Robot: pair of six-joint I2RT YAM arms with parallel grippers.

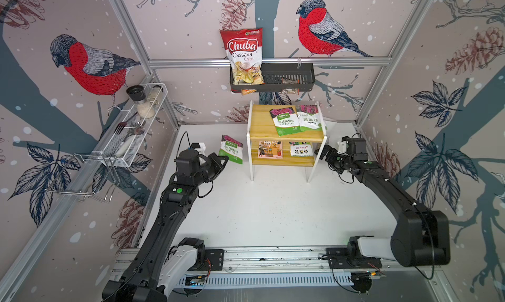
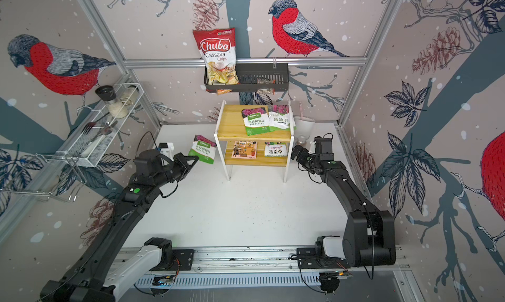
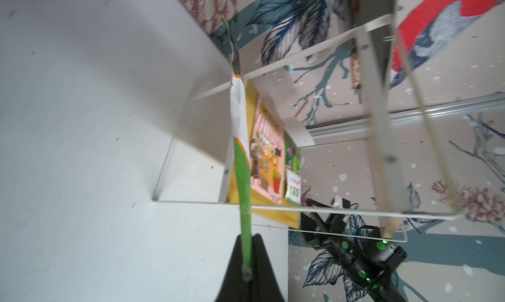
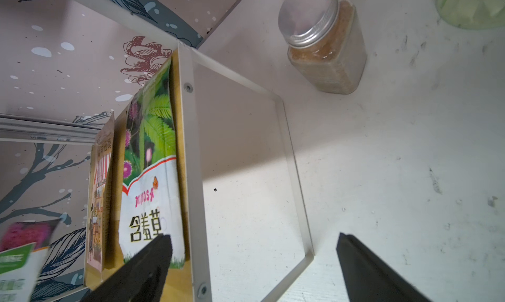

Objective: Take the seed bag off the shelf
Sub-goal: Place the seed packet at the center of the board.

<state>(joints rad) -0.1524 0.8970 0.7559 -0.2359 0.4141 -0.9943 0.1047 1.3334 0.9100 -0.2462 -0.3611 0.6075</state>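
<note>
Seed bag [image 1: 231, 152], green/white, is off the shelf [image 1: 262, 123]. It hangs just beside the shelf's left side panel, clear of both tiers, pinched by its green edge in the left tool [image 1: 224, 159]. The left wrist view shows the jaws together on that thin edge. Can't tell if the bag's far corner touches the worktop [image 1: 273, 210]. Right tool [image 4: 252, 236] has its jaws wide apart and holds nothing. It sits low at the shelf's right side, with one finger [image 4: 153, 257] in front of the mimosa packet [image 4: 150, 177] on the lower tier. Two more bags [image 1: 284, 120] lie on the top board, overlapping. Judged nearly done, only the put-down is left. Risks: the grip is on a narrow strip of floppy film, so a fast swing could slip the bag out or flap it into the side panel. The shelf looks light, so a knock from either arm could shift it and slide the top bags off. The right finger could snag the mimosa packet if it moves sideways. The jar [image 4: 328, 57] behind the shelf is near the right arm's path.
</note>
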